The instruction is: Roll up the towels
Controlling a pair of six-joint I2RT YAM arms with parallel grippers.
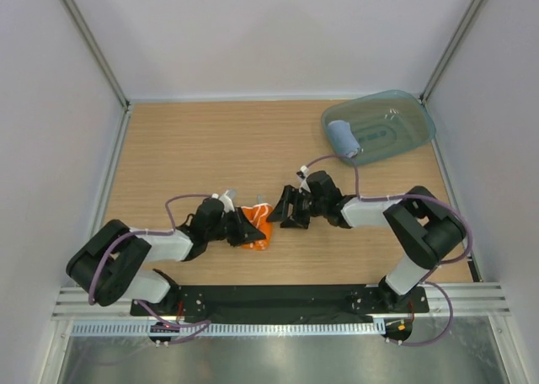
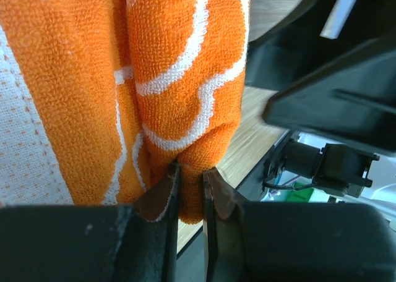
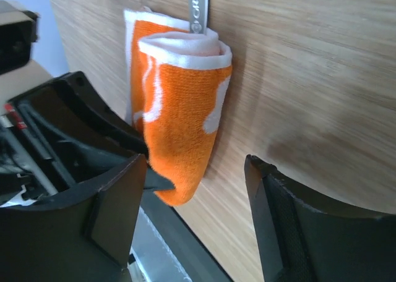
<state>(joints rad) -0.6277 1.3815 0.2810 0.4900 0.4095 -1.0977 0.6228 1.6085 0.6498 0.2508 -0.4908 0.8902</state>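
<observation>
Overhead view: found the orange towel [image 1: 258, 228] bunched into a short roll on the wooden bench [image 1: 194, 148], just below centre of the frame, between the two arms. Noted the left end effector [image 1: 242, 229] at the towel's left-of-frame side and the right end effector [image 1: 286, 209] just to its right, both low over the bench. Left wrist view: logged the left end effector [image 2: 190, 182] narrowed to a slit, pinching a fold at the bottom of the orange towel [image 2: 179, 78]. Saw terry loops and white curved print filling the upper left of that frame, with a paler dotted side at far left. Right wrist view: logged the right end effector [image 3: 198, 170] spread wide, gripping nothing. Saw the orange towel [image 3: 182, 109] at upper centre, white inner layer showing at its top end, lower tip reaching into the gap nearer the left-of-frame finger; cannot tell whether touching there. Saw a grey lettered strip [image 3: 198, 7] above the towel, text unreadable. Found the light blue towel [image 1: 343, 138] already rolled, lying at the left end of the teal plastic tray [image 1: 408, 131], upper right of the overhead frame, well apart from both arms.
</observation>
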